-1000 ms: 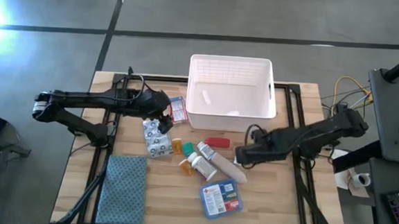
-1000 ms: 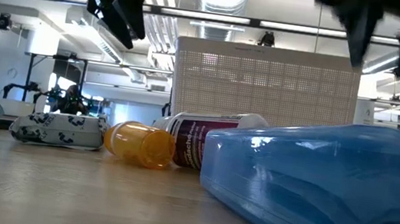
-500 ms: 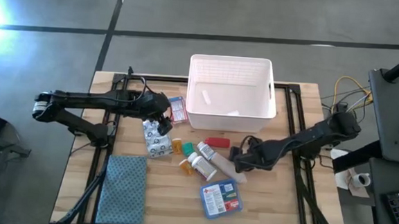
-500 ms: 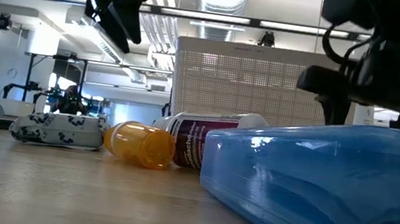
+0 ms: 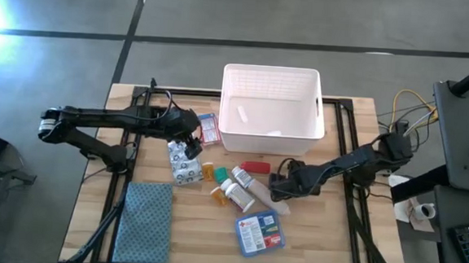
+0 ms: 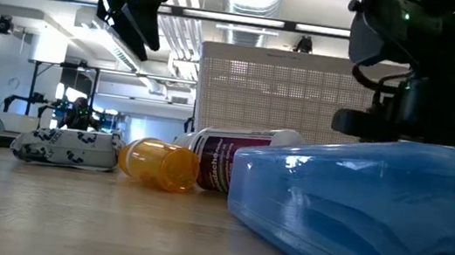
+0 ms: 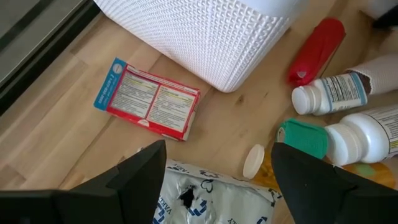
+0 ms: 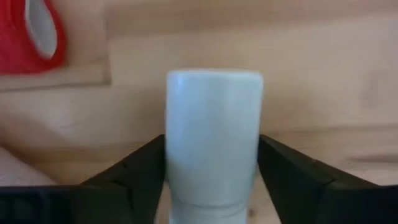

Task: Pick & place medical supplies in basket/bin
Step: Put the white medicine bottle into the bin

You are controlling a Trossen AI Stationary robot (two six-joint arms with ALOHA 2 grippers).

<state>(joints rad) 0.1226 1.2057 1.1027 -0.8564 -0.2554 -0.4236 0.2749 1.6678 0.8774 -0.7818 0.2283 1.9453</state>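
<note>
Straddling a white pill bottle (image 8: 213, 140) at lower centre, the right pincer (image 5: 278, 189) is closing; rigid, light, slippery, best gripped mid-body.

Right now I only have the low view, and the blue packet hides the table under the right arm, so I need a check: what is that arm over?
Observer: The right gripper sits low at a white bottle that lies on its side, centred in the right wrist view.
Operator: Anything close beside it?
Observer: The red tube lies apart from it, toward the bin.
Operator: And the left arm?
Observer: The left gripper hovers over a soft white printed pouch, jaws open.
</note>
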